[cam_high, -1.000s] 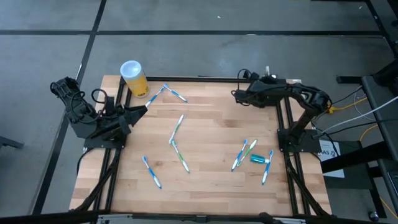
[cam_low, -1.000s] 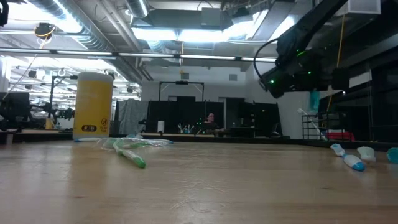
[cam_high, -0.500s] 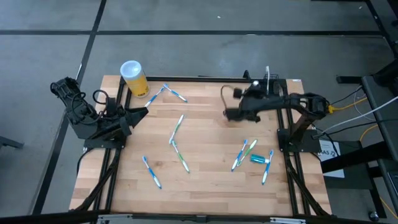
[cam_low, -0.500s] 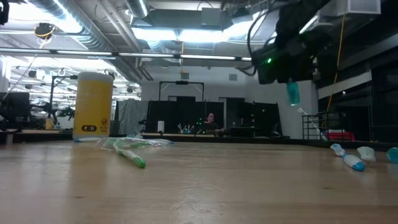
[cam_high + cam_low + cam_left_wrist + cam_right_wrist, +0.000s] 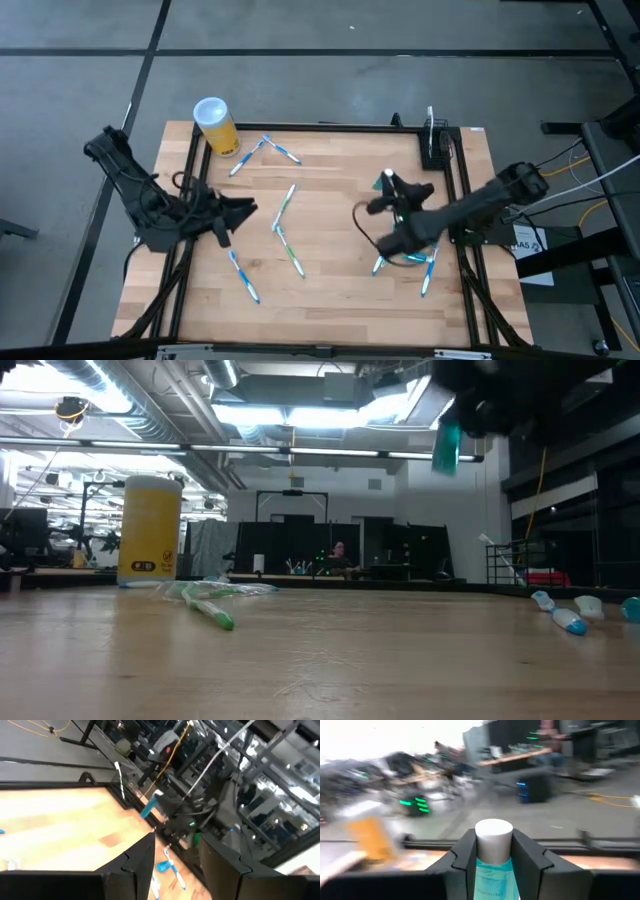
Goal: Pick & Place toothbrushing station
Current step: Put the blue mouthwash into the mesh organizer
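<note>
Near edge: a blue-and-white toothbrush (image 5: pixel 245 277) lies loose near-left on the wooden counter (image 5: pixel 340 295). More brushes (image 5: pixel 392 250) are strewn near-right, seemingly stock waiting to be sorted.
Left claw: the left claw (image 5: pixel 243 210) hovers high over the left-centre boards, fingers apart with nothing between them. It looks set to reach for the tube.
Centre: two green-and-white toothbrushes (image 5: pixel 285 225) lie end to end, untouched.
Right claw: the right claw (image 5: pixel 388 188) hangs high over the right-centre, clamped on a teal tube with a white cap (image 5: pixel 493 865). The cap sits between the fingertips, and the tube hangs upright below.
Far left: a yellow cylindrical cup with a white lid (image 5: pixel 214 124) stands at the corner, brushes just beside it.
Far right: the small black box-like holder (image 5: pixel 433 150) sits at the counter's rim, apart from both claws. The tube is being carried away from it.
</note>
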`<state>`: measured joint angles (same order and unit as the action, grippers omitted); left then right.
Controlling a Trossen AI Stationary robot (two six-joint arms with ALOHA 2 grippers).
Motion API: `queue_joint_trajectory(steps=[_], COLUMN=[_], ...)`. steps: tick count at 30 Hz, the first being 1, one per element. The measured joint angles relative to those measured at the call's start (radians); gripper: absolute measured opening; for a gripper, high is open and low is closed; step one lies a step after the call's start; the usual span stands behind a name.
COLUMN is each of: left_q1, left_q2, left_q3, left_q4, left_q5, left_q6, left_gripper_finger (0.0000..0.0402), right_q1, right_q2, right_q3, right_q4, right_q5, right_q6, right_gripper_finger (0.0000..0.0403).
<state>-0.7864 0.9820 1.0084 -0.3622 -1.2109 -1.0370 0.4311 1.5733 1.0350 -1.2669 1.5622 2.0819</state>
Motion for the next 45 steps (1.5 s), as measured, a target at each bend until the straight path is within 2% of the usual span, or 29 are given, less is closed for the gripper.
queue_joint_trajectory(steps=[5,8,13,17,21,24,31,33,36,39,42,45], left_q1=[0.022,0.045,0.107,0.161,0.208,0.225,0.220,0.212,0.204,0.204,0.208,0.209], left_q2=[0.052,0.075,0.115,0.154,0.196,0.213,0.219,0.217,0.216,0.211,0.205,0.191], left_q3=[0.000,0.000,0.000,0.000,0.000,0.000,0.000,0.000,0.000,0.000,0.000,0.000], left_q4=[0.000,0.000,0.002,0.066,0.206,0.248,0.257,0.259,0.262,0.262,0.259,0.259], left_q5=[0.045,0.085,0.245,0.375,0.446,0.448,0.444,0.435,0.417,0.411,0.419,0.419], left_q6=[-0.006,-0.013,0.008,0.064,0.184,0.220,0.224,0.224,0.229,0.237,0.253,0.261], left_gripper_finger=[0.0147,0.0147,0.0147,0.0147,0.0147,0.0147,0.0147,0.0147,0.0147,0.0147,0.0147,0.0147], right_q1=[0.143,0.215,0.296,0.319,0.330,0.329,0.264,0.240,0.175,0.077,-0.059,-0.200], right_q2=[-0.058,-0.063,-0.064,-0.064,-0.064,-0.065,-0.064,-0.064,-0.062,-0.056,-0.051,-0.029], right_q3=[0.012,0.022,0.098,0.199,0.302,0.328,0.328,0.328,0.328,0.327,0.310,0.272], right_q4=[0.001,0.012,0.062,0.102,0.146,0.174,0.180,0.208,0.315,0.518,0.794,0.935], right_q5=[0.009,0.008,0.008,0.009,0.009,0.007,-0.030,-0.086,-0.252,-0.406,-0.608,-0.790], right_q6=[-0.037,-0.006,-0.019,-0.145,-0.355,-0.490,-0.538,-0.604,-0.869,-1.232,-1.561,-1.719], right_gripper_finger=[0.0093,0.0093,0.0093,0.0093,0.0093,0.0093,0.0093,0.0093,0.0093,0.0093,0.0093,0.0093])
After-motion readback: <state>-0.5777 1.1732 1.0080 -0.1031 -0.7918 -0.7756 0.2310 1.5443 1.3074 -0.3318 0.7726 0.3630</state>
